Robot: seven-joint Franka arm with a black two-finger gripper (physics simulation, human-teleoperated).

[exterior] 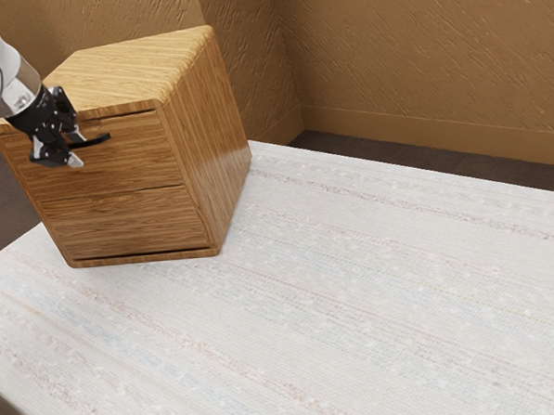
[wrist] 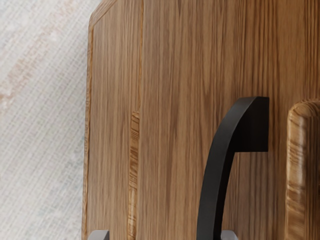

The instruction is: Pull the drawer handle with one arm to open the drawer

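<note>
A wooden cabinet [exterior: 194, 128] sits on the pale desk [exterior: 356, 306]. The black end effector [exterior: 62, 155] straddles the upper drawer's [exterior: 126, 164] curved black handle [wrist: 220, 170], fingers apart, positioned to clamp and pull.

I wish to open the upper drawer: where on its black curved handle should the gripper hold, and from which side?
Probably hold the black curved handle at mid-bow, where it stands off the upper wooden drawer front. Come straight from the front, pinching the thin bar from both sides.
</note>
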